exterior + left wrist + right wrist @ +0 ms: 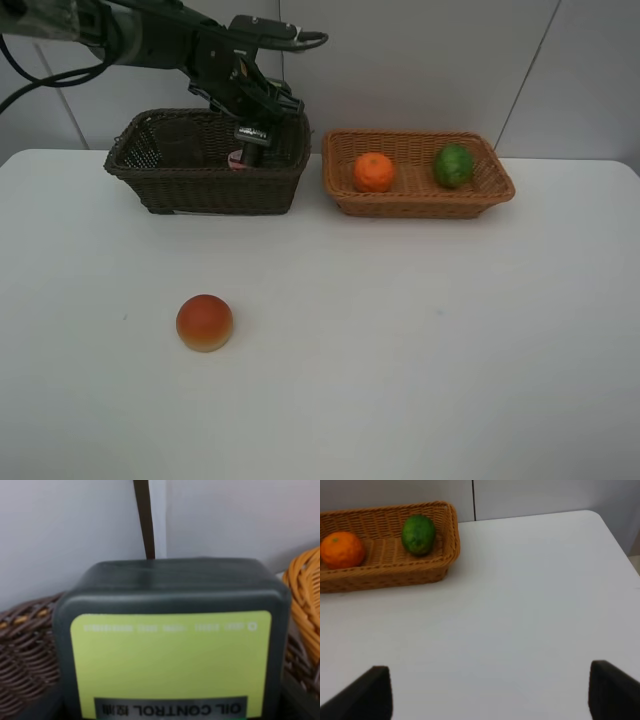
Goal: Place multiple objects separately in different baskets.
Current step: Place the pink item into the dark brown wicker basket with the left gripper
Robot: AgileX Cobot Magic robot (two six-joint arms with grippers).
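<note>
Fingers of the left gripper (250, 128): clamped wide on the dark green pump bottle (170, 650), which hangs over the dark brown basket (200, 188); its yellow-green label reads "OIL CONTROL". Fingers of the right gripper (490, 692): spread apart, nothing between them, above the white table (420, 350). Dark brown basket: holds a pink item (237, 160), mostly hidden. Light tan basket (420, 205), just beside it: holds an orange (374, 171) and a green lime-like fruit (453, 165), apart. Table, well in front of both baskets: orange-red bun (204, 322).
</note>
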